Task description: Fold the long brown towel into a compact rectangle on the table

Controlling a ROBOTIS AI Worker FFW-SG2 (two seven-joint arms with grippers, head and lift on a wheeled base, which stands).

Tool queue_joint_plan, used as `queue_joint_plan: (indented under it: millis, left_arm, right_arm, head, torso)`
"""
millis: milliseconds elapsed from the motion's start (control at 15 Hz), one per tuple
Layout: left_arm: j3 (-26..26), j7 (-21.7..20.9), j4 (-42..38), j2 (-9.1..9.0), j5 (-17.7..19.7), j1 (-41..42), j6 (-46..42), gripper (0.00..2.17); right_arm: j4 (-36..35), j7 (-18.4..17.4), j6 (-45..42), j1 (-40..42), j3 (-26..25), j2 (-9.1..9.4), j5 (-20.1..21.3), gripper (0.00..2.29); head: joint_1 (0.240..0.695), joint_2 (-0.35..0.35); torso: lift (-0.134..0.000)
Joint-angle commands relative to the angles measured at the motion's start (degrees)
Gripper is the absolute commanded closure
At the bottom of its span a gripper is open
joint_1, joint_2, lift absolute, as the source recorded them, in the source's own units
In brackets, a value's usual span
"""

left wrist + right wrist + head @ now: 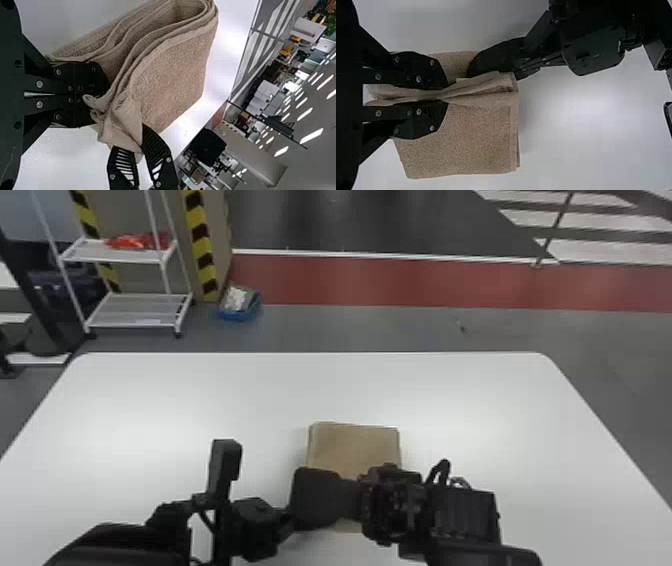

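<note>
- Brown towel, layered, on the surface: well in from the far edge, roughly midway between left and right edges.
- Right hand grasping a bunched ridge of cloth.
- Left hand clenched, tips against the folds; can't tell if any cloth is nipped.
- Risk: the ridge likely sets as a crease or lump if released as is, being pinched rather than flat.
- Risk: layers may slide apart if the right hand pulls, stack looks loose, curved at the fold.
- Risk: hands could knock, working very close together.
- Risk: left hand could drag the top layer on leaving, since cloth wraps round its tips.
- Pose: left arm in from bottom left, right arm from bottom right, hands meeting over the towel's near part.
</note>
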Motion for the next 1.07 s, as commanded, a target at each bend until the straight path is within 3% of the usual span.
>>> queue_joint_plan:
  millis: [0, 200, 533, 800, 1000]
  left_arm:
    - [0.1, 0.0, 0.0, 0.00, 0.0, 0.0, 0.0, 1.92]
    - [0.0, -0.1, 0.0, 0.00, 0.1, -0.2, 0.0, 1.92]
    - [0.1, -0.3, 0.0, 0.00, 0.1, -0.3, 0.0, 1.92]
    - [-0.4, -0.3, -0.1, -0.09, 0.1, -0.2, 0.0, 1.92]
    - [-0.6, -0.3, -0.3, 0.00, 0.0, 0.0, 0.2, 1.92]
  right_arm:
    - [0.0, 0.3, 0.4, 0.2, 0.3, 0.03, 0.6, 0.83]
    - [-1.2, 0.3, 1.8, 0.8, 0.4, 0.11, 0.7, 0.50]
    - [-5.7, 0.3, 1.8, 2.4, -0.9, -0.68, 0.7, 0.49]
    - [-4.7, 0.3, 1.2, 2.3, -1.8, -1.12, 0.6, 0.49]
    - [-1.6, 0.3, 1.2, 1.6, -1.0, -0.41, 0.6, 0.49]
  head:
    - [0.695, -0.076]
    - [0.695, -0.076]
    - [0.695, -0.075]
    - [0.695, -0.089]
    - [0.695, -0.101]
  torso:
    - [-0.125]
    - [-0.125]
    - [-0.125]
    - [-0.125]
    - [-0.125]
